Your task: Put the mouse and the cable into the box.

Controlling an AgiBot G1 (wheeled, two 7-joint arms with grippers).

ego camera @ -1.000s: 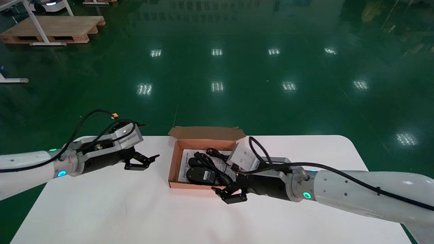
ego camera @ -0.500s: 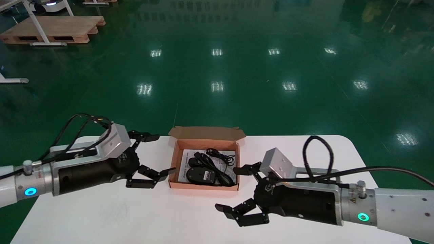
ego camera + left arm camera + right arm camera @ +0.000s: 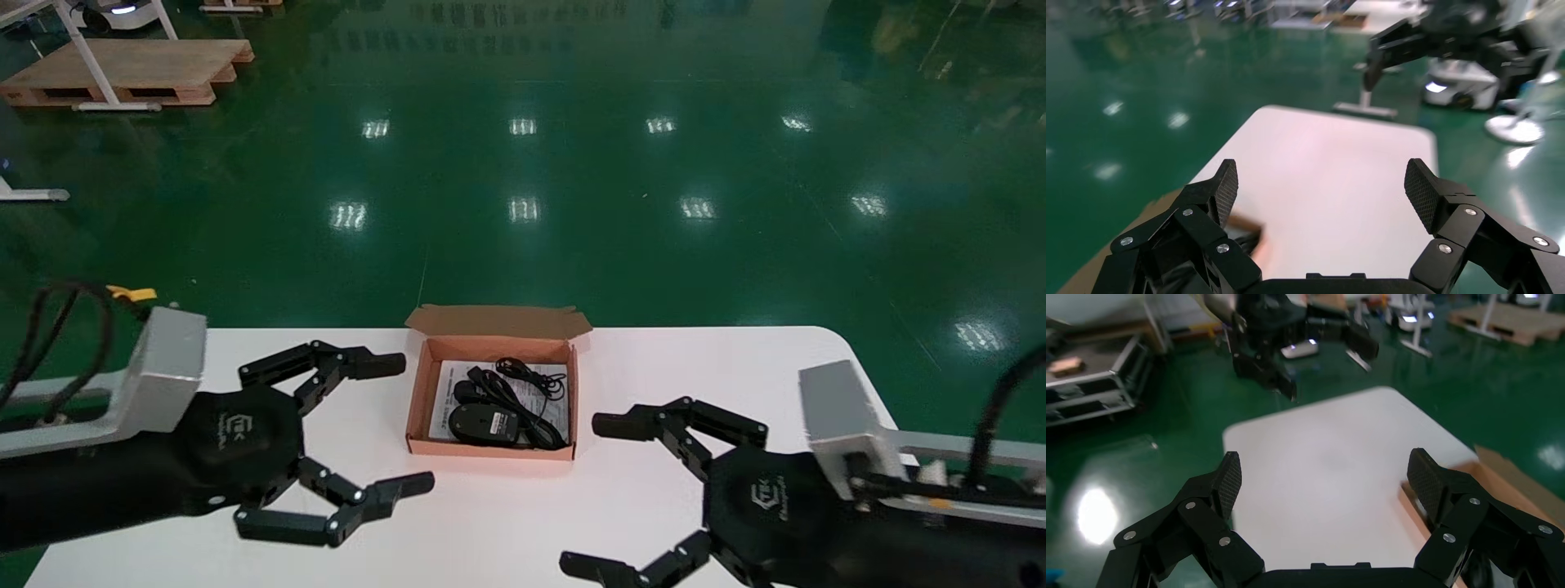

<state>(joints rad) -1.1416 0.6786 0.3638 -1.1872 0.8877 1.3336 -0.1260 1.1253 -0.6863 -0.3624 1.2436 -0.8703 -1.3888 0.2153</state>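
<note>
Far off on the left of the green floor (image 3: 572, 204) a wooden pallet (image 3: 147, 69) sits behind a white frame leg (image 3: 86, 61). Nearer, over the left part of the white table (image 3: 735, 359), the left gripper (image 3: 413, 425) hovers with its fingers spread wide and nothing between them, tips pointing toward the box (image 3: 416, 400) and near its left wall. The box, brown cardboard with its lid flap (image 3: 498, 318) folded back at the far edge, sits mid-table between the two grippers, its top uncovered. Inside, the black mouse (image 3: 482, 423) lies on a white sheet (image 3: 445, 392) toward the near wall, with the black cable (image 3: 523, 384) looped loosely over and behind it; both are within the walls. On the right, the right gripper (image 3: 582, 494) hangs over the table's right part, its fingers likewise splayed and empty. Its upper fingertip is near the box's right near corner, though apart from it.
</note>
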